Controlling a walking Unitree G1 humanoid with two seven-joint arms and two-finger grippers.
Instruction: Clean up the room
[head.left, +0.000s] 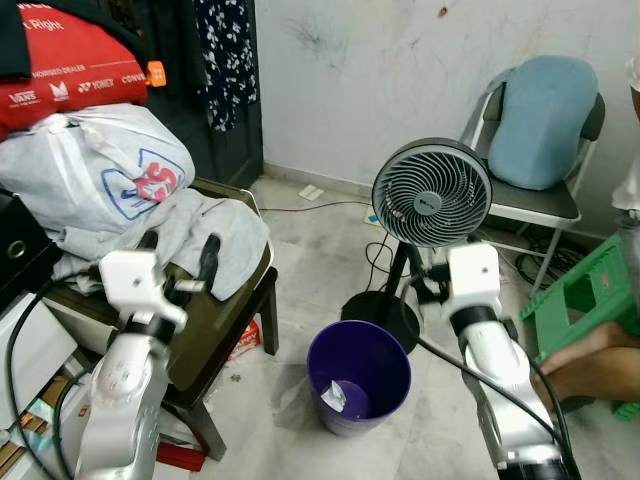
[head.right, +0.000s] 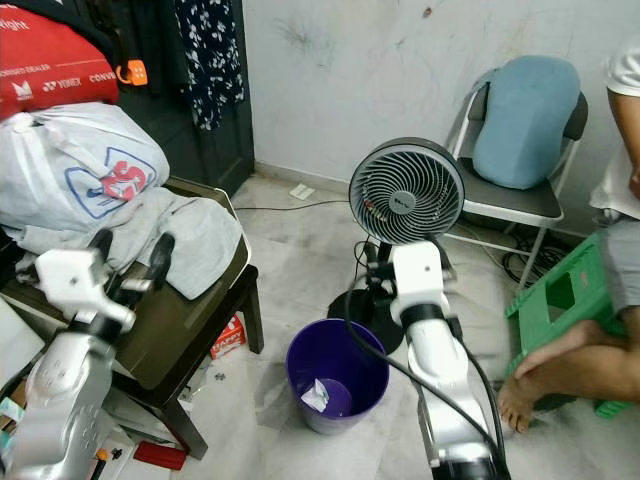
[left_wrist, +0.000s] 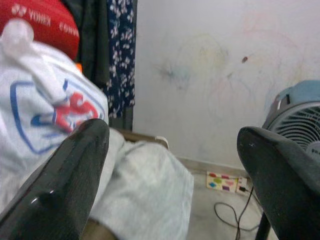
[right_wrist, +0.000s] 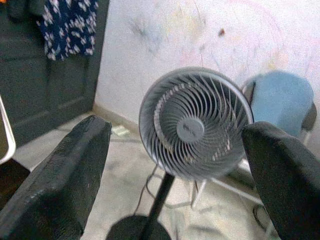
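A purple waste bin (head.left: 360, 375) stands on the floor between my arms, with a crumpled white paper (head.left: 335, 397) at its bottom. On the dark table (head.left: 215, 320) at my left lie a grey cloth (head.left: 215, 235) and a white plastic bag (head.left: 95, 175) with a red and blue print. My left gripper (head.left: 180, 250) hovers open over the table's front, just short of the cloth, with nothing between its fingers. My right gripper (right_wrist: 175, 150) is raised in front of the standing fan (head.left: 432, 192), open and empty.
A folding chair with a blue cushion (head.left: 545, 120) stands at the back right. A green stool (head.left: 585, 300) and a person's foot (head.left: 590, 360) are at the right. A red bag (head.left: 70, 70) sits behind the table; cables and a power strip (left_wrist: 224, 182) lie by the wall.
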